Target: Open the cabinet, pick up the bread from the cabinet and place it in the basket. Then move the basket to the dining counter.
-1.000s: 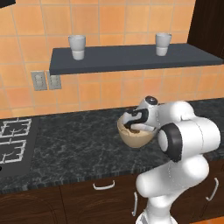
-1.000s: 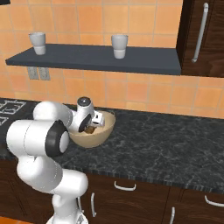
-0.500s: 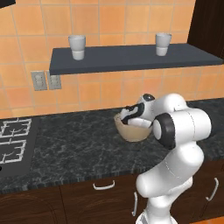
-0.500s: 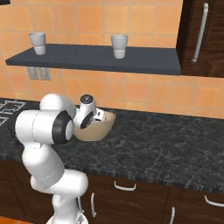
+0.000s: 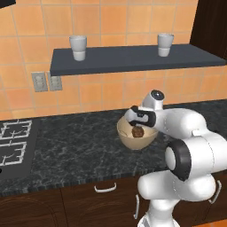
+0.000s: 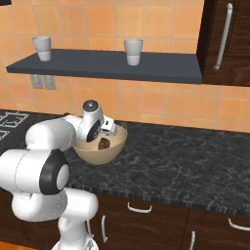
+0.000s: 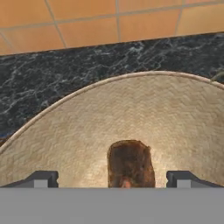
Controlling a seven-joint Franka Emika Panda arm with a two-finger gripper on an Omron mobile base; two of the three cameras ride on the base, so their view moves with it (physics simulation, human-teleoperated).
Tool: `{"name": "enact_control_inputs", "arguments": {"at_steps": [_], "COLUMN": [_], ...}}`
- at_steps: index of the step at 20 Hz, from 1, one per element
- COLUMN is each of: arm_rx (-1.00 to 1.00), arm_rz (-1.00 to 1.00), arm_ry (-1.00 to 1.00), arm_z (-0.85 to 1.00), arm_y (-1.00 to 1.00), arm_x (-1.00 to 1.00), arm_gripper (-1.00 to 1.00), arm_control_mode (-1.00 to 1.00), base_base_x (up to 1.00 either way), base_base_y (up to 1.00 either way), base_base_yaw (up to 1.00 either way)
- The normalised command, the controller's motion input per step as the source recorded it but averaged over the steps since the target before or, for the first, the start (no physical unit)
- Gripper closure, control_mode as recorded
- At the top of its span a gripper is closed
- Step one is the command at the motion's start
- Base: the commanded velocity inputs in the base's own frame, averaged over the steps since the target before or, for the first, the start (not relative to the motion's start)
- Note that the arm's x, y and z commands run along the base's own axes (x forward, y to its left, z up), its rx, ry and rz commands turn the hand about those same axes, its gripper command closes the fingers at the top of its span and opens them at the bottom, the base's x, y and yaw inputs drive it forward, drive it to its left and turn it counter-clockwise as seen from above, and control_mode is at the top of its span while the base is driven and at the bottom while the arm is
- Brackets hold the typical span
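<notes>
Placing the bread (image 7: 130, 162) appears complete: the loaf lies inside the basket (image 6: 88, 152), which rests on the black granite worktop (image 5: 66, 146). The gripper (image 7: 113, 178) hangs just above the bowl with its fingers spread wide on either side of the loaf and gripping nothing. Judged from this, the step in hand is the basket transfer. The next move calls for a firm hold on the thin rim, then a level carry to the dining counter.
</notes>
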Motion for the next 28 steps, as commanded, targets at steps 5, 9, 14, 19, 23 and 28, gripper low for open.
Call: {"name": "enact_control_inputs", "arguments": {"at_steps": [5, 9, 14, 19, 23, 28], "arm_rx": [0.02, 0.14, 0.21, 0.04, 0.0, 0.0], "arm_rz": [-0.2, -0.19, -0.12, 0.02, 0.07, 0.08], "arm_ry": [0.13, 0.08, 0.09, 0.02, 0.13, 0.03], "arm_z": [0.5, 0.28, 0.03, -0.09, -0.29, -0.33], "arm_y": [-0.28, -0.65, -0.62, -0.21, -0.18, -0.02], "arm_x": [-0.47, -0.5, -0.41, 0.02, 0.25, 0.3], "arm_gripper": [-1.0, -1.0, -1.0, -1.0, -1.0, -1.0], "arm_control_mode": [-1.0, -1.0, -1.0, -1.0, -1.0, -1.0], "base_base_x": [0.0, 0.0, 0.0, 0.0, 0.0, 0.0], "base_base_y": [0.0, 0.0, 0.0, 0.0, 0.0, 0.0], "base_base_yaw": [0.0, 0.0, 0.0, 0.0, 0.0, 0.0]}}
